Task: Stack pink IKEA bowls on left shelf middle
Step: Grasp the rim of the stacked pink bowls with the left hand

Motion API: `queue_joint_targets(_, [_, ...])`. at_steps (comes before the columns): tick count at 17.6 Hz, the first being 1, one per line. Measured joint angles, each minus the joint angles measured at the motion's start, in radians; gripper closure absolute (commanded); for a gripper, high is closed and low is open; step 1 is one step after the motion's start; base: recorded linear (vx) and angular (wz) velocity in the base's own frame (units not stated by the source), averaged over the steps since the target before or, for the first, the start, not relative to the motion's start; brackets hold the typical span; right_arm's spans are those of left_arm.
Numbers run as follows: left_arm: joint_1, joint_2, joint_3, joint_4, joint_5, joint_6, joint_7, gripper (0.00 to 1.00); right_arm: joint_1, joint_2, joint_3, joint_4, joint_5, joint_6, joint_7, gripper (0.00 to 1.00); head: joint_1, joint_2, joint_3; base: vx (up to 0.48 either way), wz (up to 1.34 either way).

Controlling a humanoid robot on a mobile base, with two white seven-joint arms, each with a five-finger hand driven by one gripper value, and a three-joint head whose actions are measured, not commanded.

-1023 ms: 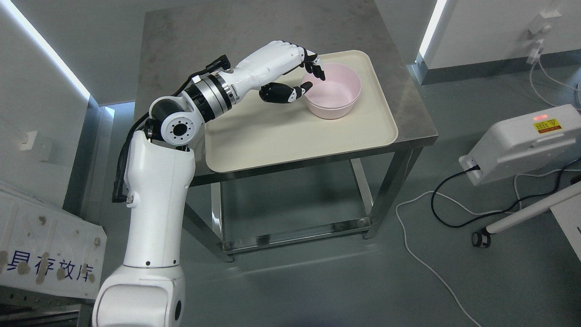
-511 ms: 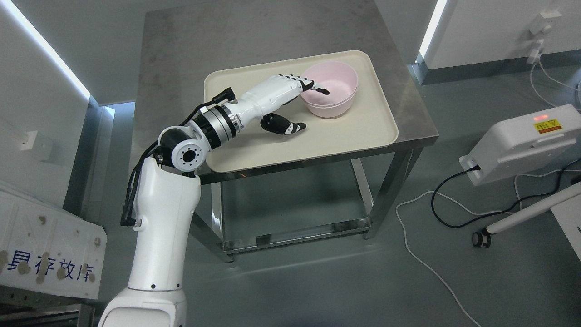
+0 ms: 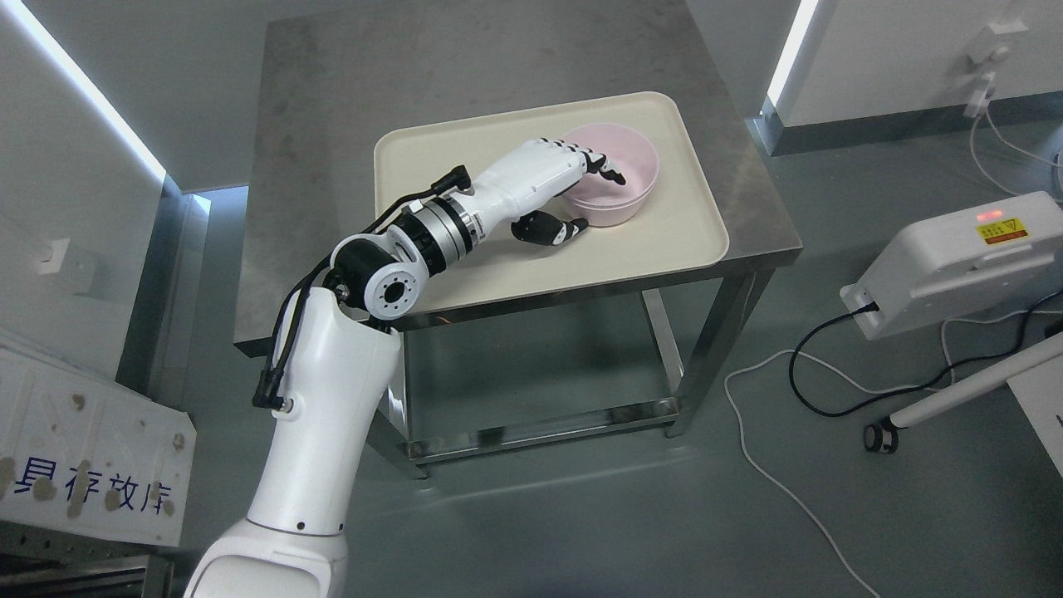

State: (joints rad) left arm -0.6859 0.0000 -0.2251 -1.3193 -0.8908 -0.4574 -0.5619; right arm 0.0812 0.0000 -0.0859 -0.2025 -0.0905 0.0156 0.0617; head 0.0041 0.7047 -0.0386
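Right now the left hand (image 3: 558, 193) is reaching across the cream tray (image 3: 465, 257) w/ its fingers (image 3: 600, 164) hooked over the near rim of the pink bowls (image 3: 624, 178), tips hanging inside the cavity, while the thumb (image 3: 555, 232) is sitting outside and below, by the bowls' wall. So the hand is half-closed around the rim, a pinch forming; can't tell if it's actually clamping yet, the gap betw. thumb and wall being hard to read. The bowls are resting upright on the tray's far-right part, on the steel table (image 3: 349, 100), directly under and beyond the fingertips. Two nested bowls are showing; no shelf in view, so the stack target is somewhere off-frame. To do this step well, imo: thumb should be pressing the outer wall opposite the fingers, rim seated deep betw. them, before any lift. A smooth plastic bowl held by one edge will likely be tipping or slipping, so lift slow, keep wrist level, check it's hanging steady. Right hand isn't in view.
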Motion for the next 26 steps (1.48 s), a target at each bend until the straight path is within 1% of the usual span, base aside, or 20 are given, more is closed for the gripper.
queue_joint_targets(1, [-0.002,0.000,-0.011,0.001,-0.013,0.000,0.002,0.74,0.000,0.000,0.000,0.000,0.000,0.000,-0.002,0.00,0.0000,0.000,0.000,0.000,0.00])
queue_joint_targets(3, [-0.002,0.000,-0.025,0.003,-0.027,0.003,0.002,0.83,0.000,0.000,0.000,0.000,0.000,0.000,-0.002,0.00,0.0000,0.000,0.000,0.000,0.00])
queue_joint_targets(5, [-0.003,0.000,-0.031,0.005,-0.036,-0.008,0.004,0.97,0.000,0.000,0.000,0.000,0.000,0.000,-0.002,0.00,0.0000,0.000,0.000,0.000,0.00])
queue_joint_targets(6, [-0.003,0.000,-0.032,0.006,-0.040,-0.020,0.004,1.00,0.000,0.000,0.000,0.000,0.000,0.000,-0.003,0.00,0.0000,0.000,0.000,0.000,0.00])
queue_joint_targets(10, [-0.012,0.000,-0.012,0.012,-0.042,-0.070,-0.004,1.00,0.000,0.000,0.000,0.000,0.000,0.000,-0.007,0.00,0.0000,0.000,0.000,0.000,0.00])
queue_joint_targets(13, [-0.029,0.000,0.024,0.014,-0.011,-0.113,-0.012,1.00,0.000,0.000,0.000,0.000,0.000,0.000,-0.006,0.00,0.0000,0.000,0.000,0.000,0.00])
queue_joint_targets(18, [-0.032,0.000,0.111,0.008,0.052,-0.234,-0.058,0.99,0.000,0.000,0.000,0.000,0.000,0.000,-0.001,0.00,0.0000,0.000,0.000,0.000,0.00])
queue_joint_targets(20, [-0.032,0.000,0.146,0.000,0.087,-0.264,-0.089,0.99,0.000,0.000,0.000,0.000,0.000,0.000,-0.001,0.00,0.0000,0.000,0.000,0.000,0.00])
queue_joint_targets(26, [-0.016,0.000,0.227,-0.058,0.183,-0.285,-0.136,0.98,0.000,0.000,0.000,0.000,0.000,0.000,-0.001,0.00,0.0000,0.000,0.000,0.000,0.00])
